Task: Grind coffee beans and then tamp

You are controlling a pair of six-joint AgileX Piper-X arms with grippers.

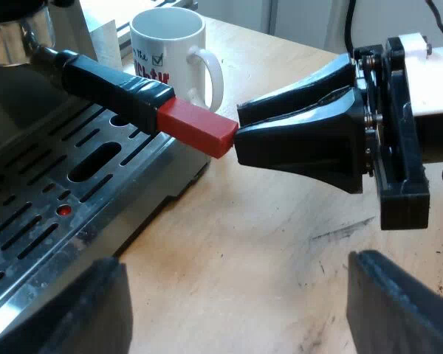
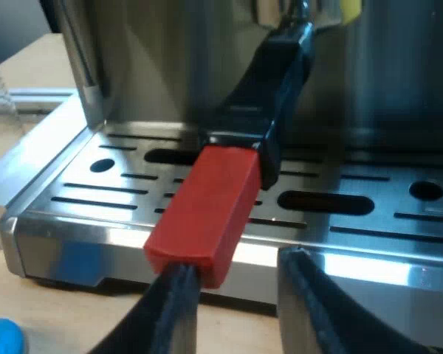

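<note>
The holder is locked into the espresso machine (image 1: 29,44), and its dark handle (image 1: 114,87) sticks out over the drip tray (image 1: 52,199) and ends in a red block (image 1: 198,127). My right gripper (image 1: 240,133) is level with that red end, its tips touching the block's end face. In the right wrist view the red end (image 2: 207,214) sits just ahead of my right gripper (image 2: 236,295), which is open, with one finger (image 2: 170,310) under the block's corner. My left gripper (image 1: 236,310) is wide open over the wooden table, holding nothing.
A white mug (image 1: 170,51) with printed text stands on the table beside the machine, behind the handle. A blue object (image 2: 0,335) lies on the table near the tray's corner. The slotted metal drip tray (image 2: 369,221) lies under the handle.
</note>
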